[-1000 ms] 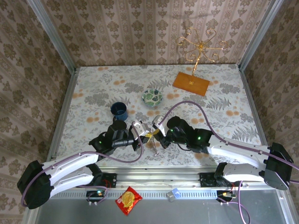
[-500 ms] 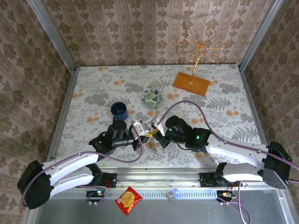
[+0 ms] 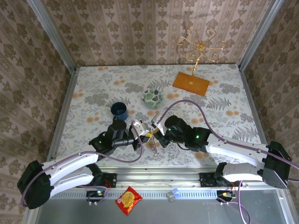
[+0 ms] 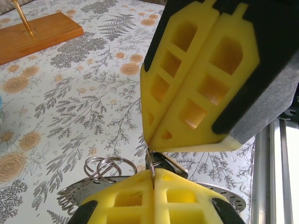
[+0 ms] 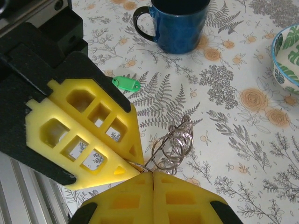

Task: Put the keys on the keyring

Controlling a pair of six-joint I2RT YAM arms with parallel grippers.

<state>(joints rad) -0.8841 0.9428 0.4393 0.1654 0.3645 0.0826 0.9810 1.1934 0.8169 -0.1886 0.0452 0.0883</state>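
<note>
Top view: both arms reach inward at lower centre, left gripper [image 3: 145, 133] and right gripper [image 3: 155, 130] tip to tip.

Left wrist: both jaws are closed. A perforated metal object lies along the bottom edge, beneath the left fingers.

Right wrist: wire loops [image 5: 173, 142] stand at the meeting tips, but I cannot tell which jaw grips them. The green key [image 5: 126, 84] lies apart, upper left of centre.

place: lab robot cell | evidence: wallpapered panels [image 3: 140, 32], aluminium frame posts [image 3: 52, 35], floral-cloth table [image 3: 224, 88]
</note>
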